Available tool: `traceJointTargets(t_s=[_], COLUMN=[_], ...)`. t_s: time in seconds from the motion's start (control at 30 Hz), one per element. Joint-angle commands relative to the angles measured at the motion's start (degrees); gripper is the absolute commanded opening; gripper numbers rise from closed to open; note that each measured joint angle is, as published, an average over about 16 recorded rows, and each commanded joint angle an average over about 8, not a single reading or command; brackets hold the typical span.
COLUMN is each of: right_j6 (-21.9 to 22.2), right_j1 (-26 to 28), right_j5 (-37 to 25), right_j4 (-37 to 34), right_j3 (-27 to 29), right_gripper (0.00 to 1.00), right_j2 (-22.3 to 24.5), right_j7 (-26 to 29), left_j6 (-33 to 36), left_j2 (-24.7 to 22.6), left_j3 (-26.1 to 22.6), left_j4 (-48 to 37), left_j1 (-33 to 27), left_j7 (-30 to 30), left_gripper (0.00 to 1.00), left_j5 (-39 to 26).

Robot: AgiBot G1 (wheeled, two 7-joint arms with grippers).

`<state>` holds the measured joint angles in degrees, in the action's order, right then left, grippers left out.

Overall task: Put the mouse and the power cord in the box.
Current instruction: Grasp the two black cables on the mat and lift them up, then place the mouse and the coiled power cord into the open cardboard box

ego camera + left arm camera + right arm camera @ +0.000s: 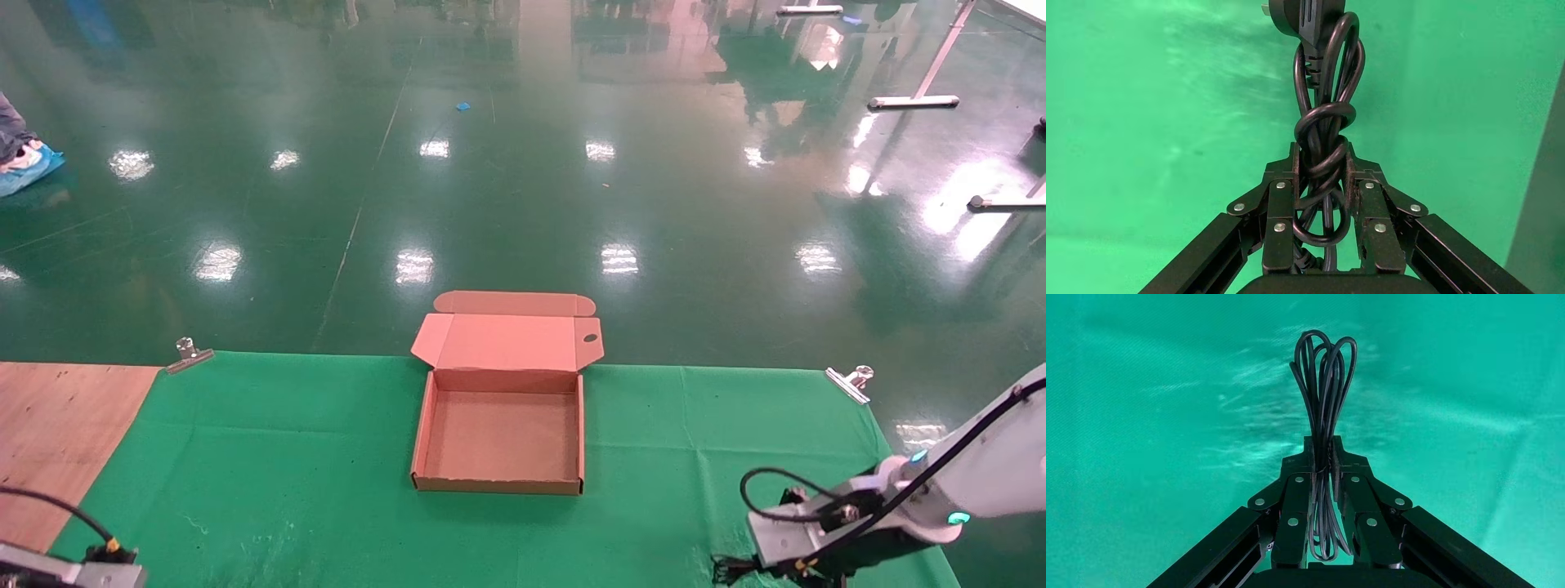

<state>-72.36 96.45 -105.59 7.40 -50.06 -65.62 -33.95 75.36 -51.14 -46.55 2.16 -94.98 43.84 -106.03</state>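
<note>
The brown cardboard box (498, 445) lies open and empty on the green cloth, with its lid (507, 339) folded back toward the far edge. My left gripper (1321, 156) is shut on the power cord (1324, 122), a thick black knotted coil whose plug (1306, 15) points away from the fingers. In the head view the left wrist (73, 573) shows, at the near left corner. My right gripper (1322, 447) is shut on the thin black bundled cable (1324, 373) of the mouse, low at the near right (731, 569). The mouse body itself is hidden.
The green cloth (286, 457) is held to the table by metal clips (189, 354) (850, 382) at the far corners. Bare wood (57, 425) shows at the left. Beyond the table's far edge lies shiny green floor.
</note>
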Motion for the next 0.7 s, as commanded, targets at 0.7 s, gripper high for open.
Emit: traceJointTargets(t_s=[0.7], right_j6=[-11.6], right_j1=[11.1], right_j5=[4.7], right_j4=[21.4], right_j3=[3.5], right_gripper=[0.0], right_j2=[5.2], right_j7=[12.0], left_j6=[6.6], left_j2=[-7.3], left_j3=[0.0], left_j4=[7.2], left_j1=[-14.0], left_j7=[-4.3], left_gripper=[0.0], left_j5=[-0.1])
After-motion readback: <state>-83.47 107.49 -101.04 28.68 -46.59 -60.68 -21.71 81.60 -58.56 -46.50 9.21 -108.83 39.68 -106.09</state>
